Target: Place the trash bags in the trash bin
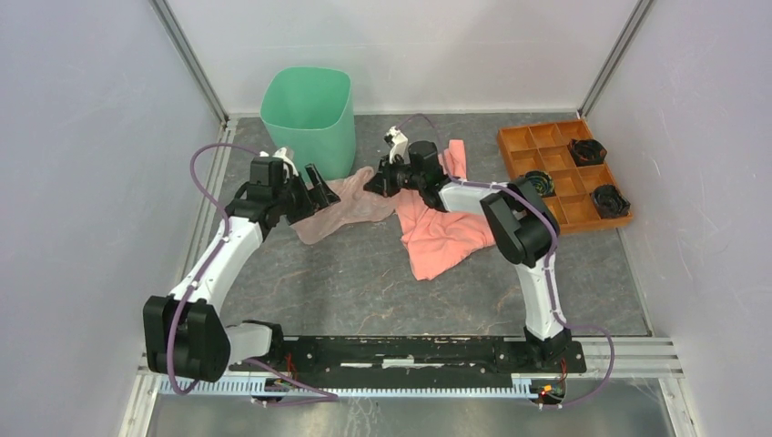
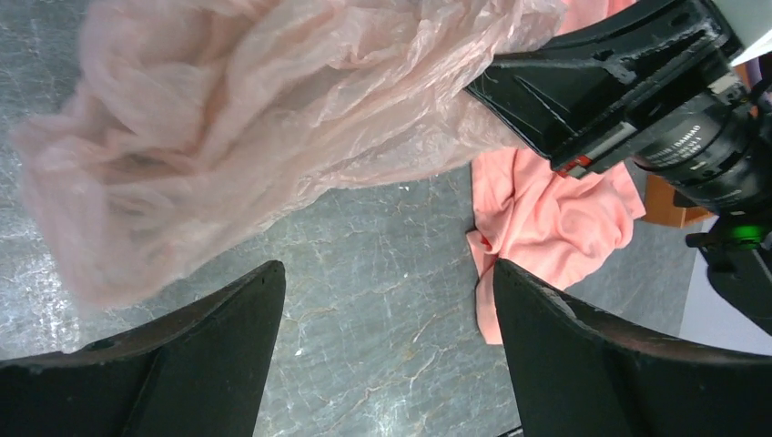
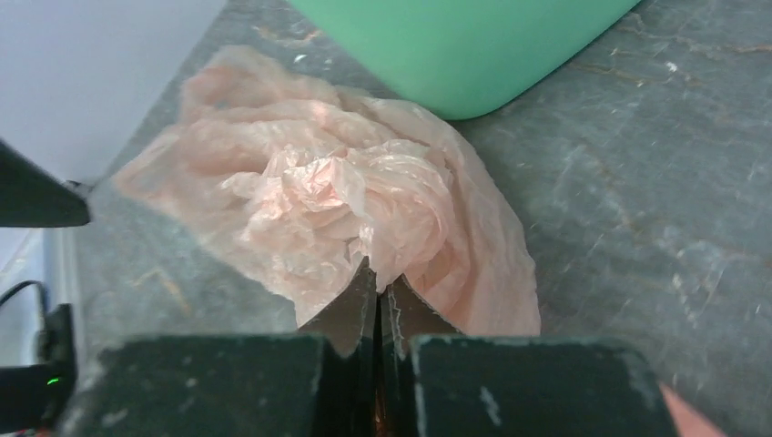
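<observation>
While the crinkly pale-pink plastic trash bag [image 1: 344,205] hung above the tabletop [image 1: 364,282] beside the mint-green plastic bin [image 1: 309,118], right hand [image 3: 376,293] pinched its edge; left hand [image 2: 391,341] gaped wide. Seemed weightless, floppy, slippery; bunched folds best for grip.

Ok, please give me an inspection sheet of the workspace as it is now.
Surface: grey veined mat.
Job's things: bag crumpled, held above the mat beside the upright bin.
Clutter: cloth on the mat; tray holding three black parts.
Grippers: left gripper open, empty; right gripper shut on the bag.
Cables: purple cables loop along both arms.
Surroundings: white walls; nothing else seen.
</observation>
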